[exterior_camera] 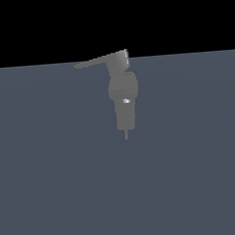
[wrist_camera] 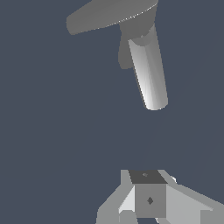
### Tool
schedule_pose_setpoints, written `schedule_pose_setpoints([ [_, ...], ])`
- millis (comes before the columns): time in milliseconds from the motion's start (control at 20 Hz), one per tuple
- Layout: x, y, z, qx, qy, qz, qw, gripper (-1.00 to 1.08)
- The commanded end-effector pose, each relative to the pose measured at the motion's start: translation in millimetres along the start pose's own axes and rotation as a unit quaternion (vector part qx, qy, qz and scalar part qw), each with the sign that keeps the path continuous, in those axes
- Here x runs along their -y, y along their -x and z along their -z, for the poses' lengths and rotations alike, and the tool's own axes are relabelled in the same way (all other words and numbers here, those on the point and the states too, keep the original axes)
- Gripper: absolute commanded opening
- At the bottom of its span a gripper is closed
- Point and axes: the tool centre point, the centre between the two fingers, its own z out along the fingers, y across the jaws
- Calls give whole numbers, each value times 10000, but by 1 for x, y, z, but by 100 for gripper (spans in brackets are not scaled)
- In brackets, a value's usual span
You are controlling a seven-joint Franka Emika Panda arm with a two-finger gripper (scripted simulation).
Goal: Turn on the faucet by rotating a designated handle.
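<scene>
Starting at the exterior view's left, the floor is plain grey-blue and nothing stands on it until the tip of the handle, a thin flat lever that tapers out toward that side from a blocky cap, set level so a sideways push on the far end should swing it round with the most leverage. Moving right, the cap sits atop the faucet, its rounded grey body upright in the middle of the scene with one bright glint and a thin pin below it. No arm shows in this view at all. Over on the wrist view the faucet's pale cylindrical part and the flat lever fill the far end of the picture, while the gripper shows at the near edge, well apart from both, touching nothing; its blocky middle is in frame, but I cannot tell whether the fingers are apart or together. By my reading the approach is yet to close in on the lever
</scene>
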Motion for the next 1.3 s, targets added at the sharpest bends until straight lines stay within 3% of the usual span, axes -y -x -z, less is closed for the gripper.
schedule_pose_setpoints([
  [0, 11, -6, -5, 22, 17, -269, 9996, -100],
  [650, 61, -48, -34, 136, 118, -1631, 9864, -100],
  [1250, 93, -98, -62, 235, 216, -2873, 9573, -100],
])
